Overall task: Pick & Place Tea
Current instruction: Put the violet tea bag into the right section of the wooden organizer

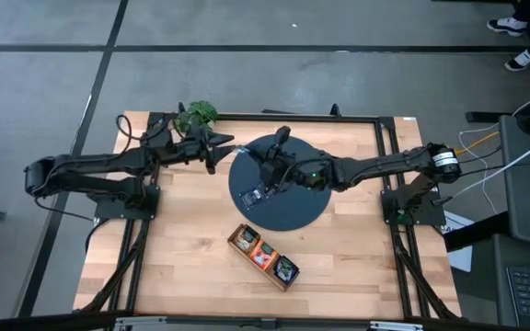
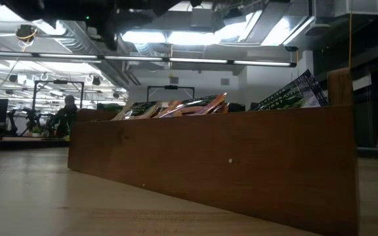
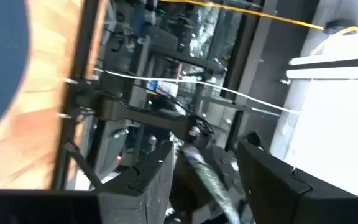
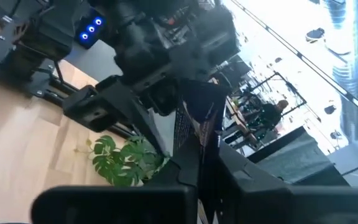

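Right gripper [image 4: 197, 169]: jaws drawn together and clamped on a dark tea sachet [image 4: 196, 127], which stands edge-on and upright between the fingers. Left gripper [image 3: 213, 186]: jaws standing apart, a finger [image 3: 151, 183] on either side of a thin striped sachet edge, with a clear gap showing on both sides; it does not grip. The two grippers face each other nose to nose above the far left rim of the dark round mat [image 1: 294, 208], the left arm reaching in from the left, the right arm lying across the mat from the right. The held sachet is off the table, between the two grippers. No sachet lies on the mat. Further sachets [image 2: 199, 105] stand tilted in the three compartments of the long wooden tray [image 1: 243, 245], which sits slantwise on the wooden table [image 1: 191, 262] just nearside of the mat. A leafy green plant [image 1: 198, 114] stands at the far edge, just beside the left gripper.
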